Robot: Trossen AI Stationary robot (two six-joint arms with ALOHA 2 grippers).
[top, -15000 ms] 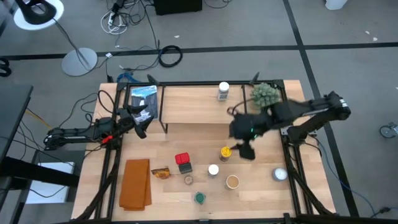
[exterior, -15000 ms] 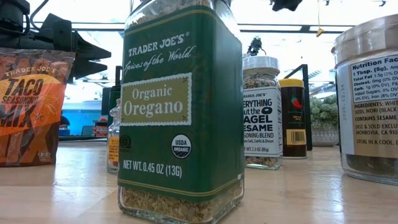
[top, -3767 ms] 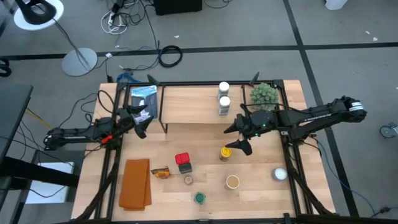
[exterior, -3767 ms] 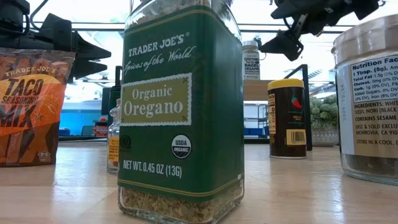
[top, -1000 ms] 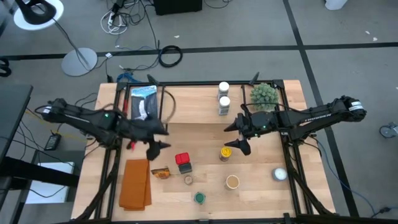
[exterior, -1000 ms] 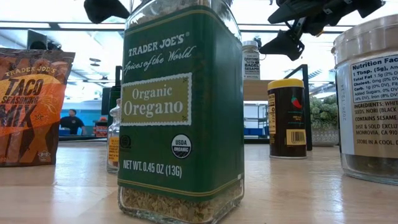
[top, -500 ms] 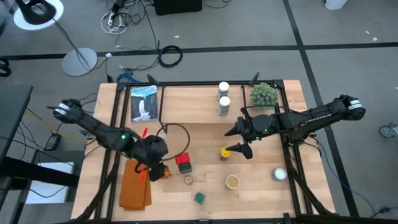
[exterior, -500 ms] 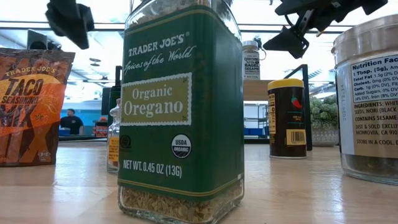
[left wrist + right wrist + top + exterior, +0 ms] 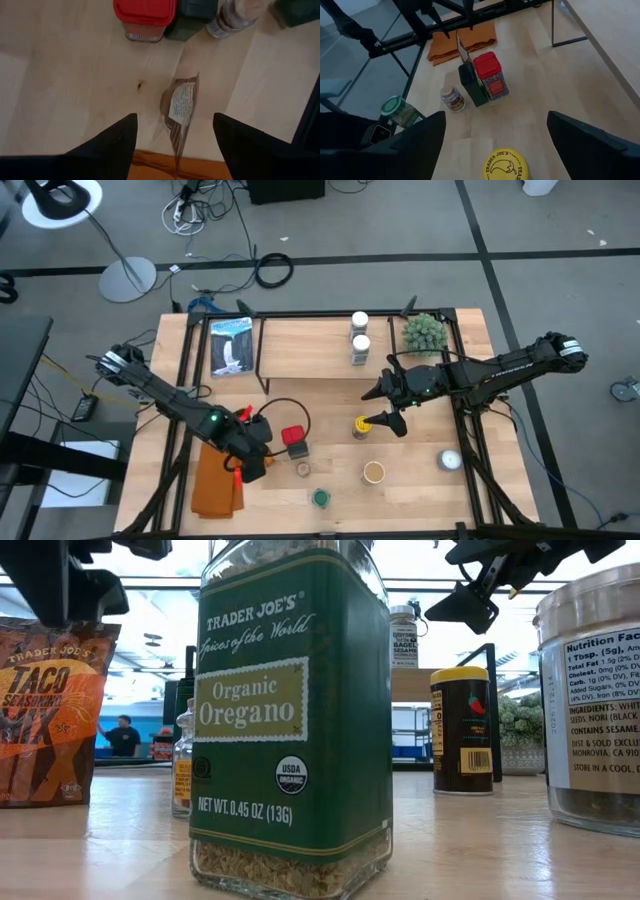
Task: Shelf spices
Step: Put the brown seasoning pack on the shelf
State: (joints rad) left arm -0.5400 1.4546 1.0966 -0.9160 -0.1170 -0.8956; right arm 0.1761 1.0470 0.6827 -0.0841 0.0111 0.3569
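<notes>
From above, the left pincer (image 9: 250, 463) hangs spread over the taco packet (image 9: 258, 459) beside the red tin (image 9: 294, 436); two jars (image 9: 359, 345) already stand on the shelf (image 9: 310, 350). Its wrist view shows the packet (image 9: 179, 107) standing edge-on, thin and floppy, so closing fingers (image 9: 107, 142) could flatten or skid it. The right pincer (image 9: 492, 145), gaping empty above the yellow-lidded jar (image 9: 503, 164), might topple it if it drops off-centre.
</notes>
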